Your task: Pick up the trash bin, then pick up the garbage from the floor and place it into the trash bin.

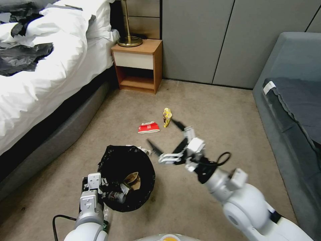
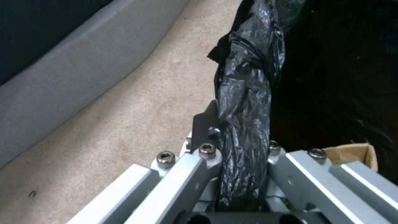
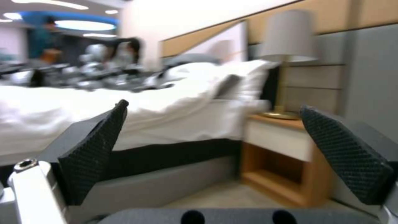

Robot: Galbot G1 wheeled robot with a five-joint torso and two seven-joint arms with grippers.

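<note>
I have the left arm low at the near left of the head view, its left gripper (image 1: 106,191) clamped on the left rim of the trash bin (image 1: 127,164); in the left wrist view the bin's black bag (image 2: 244,102) is bunched between the two metal fingers (image 2: 199,165), pinched tight. The bin hangs just off the carpet, mouth tilted toward me, and inside I see a brown paper bag (image 1: 132,180) and a small crumpled wrapper beside it. My right arm reaches forward from the near right, elbow low, wrist raised over the floor just right of the bin. The right gripper (image 1: 166,138) is spread wide with nothing in it, its black textured pads (image 3: 93,155) well apart in the right wrist view. On the carpet beyond lie the red-and-white packet (image 1: 148,127) and the yellow snack wrapper (image 1: 167,116), near each other, the wrapper just past one fingertip. There is print on both, but I cannot read it. A nightstand (image 1: 137,65) stands by the bed.
</note>
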